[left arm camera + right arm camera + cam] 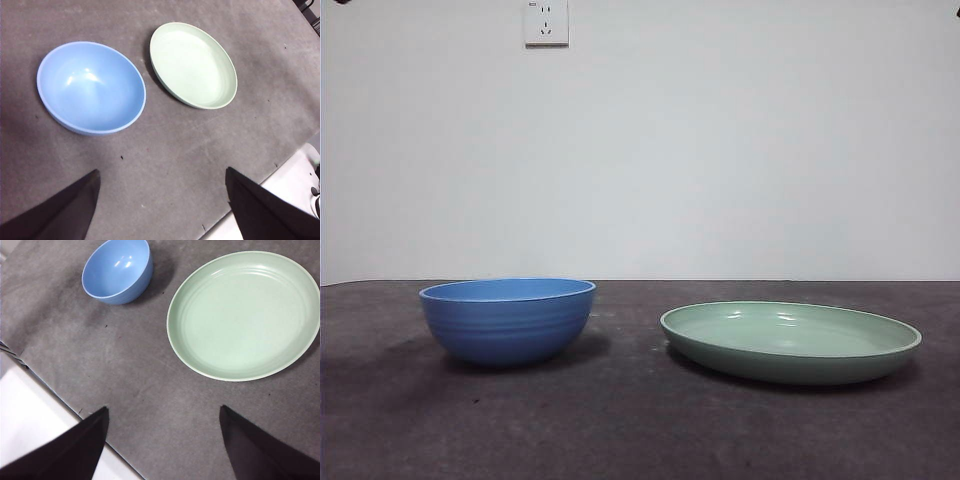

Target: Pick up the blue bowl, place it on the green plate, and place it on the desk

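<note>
The blue bowl [508, 318] stands empty on the desk [620, 420] at the left in the front view. The green plate [790, 340] lies empty to its right, a gap between them. Both show in the left wrist view, bowl [91, 87] and plate [193, 64], and in the right wrist view, bowl [117, 270] and plate [245, 314]. My left gripper [160, 200] is open and empty, held above the desk short of the bowl. My right gripper [162, 440] is open and empty, held above the desk short of the plate.
A white wall with a socket [546, 22] stands behind the desk. The desk's edge, with a white surface beyond it, shows in the left wrist view [295, 175] and in the right wrist view [30, 405].
</note>
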You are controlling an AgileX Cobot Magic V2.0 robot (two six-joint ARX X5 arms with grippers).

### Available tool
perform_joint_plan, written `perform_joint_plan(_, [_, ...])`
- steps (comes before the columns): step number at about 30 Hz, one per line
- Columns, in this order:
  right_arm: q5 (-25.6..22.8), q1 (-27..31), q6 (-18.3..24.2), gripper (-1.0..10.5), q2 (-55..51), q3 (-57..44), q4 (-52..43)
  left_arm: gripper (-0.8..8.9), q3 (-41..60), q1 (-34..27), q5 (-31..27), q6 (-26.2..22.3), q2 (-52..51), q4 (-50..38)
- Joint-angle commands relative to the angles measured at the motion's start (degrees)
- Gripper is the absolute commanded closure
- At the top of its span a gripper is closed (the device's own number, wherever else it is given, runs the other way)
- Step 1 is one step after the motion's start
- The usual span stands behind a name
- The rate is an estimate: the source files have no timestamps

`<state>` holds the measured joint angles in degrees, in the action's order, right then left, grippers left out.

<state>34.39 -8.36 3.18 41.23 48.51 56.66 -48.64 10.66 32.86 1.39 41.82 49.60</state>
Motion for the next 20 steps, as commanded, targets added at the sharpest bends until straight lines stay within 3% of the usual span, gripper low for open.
perform_joint_plan(1, [0.1, -0.2, 0.2, 5.9, 0.3, 1.1, -0.5, 4.09, -1.1, 0.2, -0.5, 1.0, 1.4, -1.7])
perform_joint_plan(7, [0.1, -0.2, 0.2, 5.9, 0.3, 1.1, -0.5, 4.11, -3.1, 1.2, -4.3, 1.5, 6.1, -3.3])
perform_joint_plan(20, [0.1, -0.2, -0.1, 5.9, 0.3, 1.1, -0.5, 4.12, -15.6, 5.8, -19.8, 1.9, 27.7, -4.7])
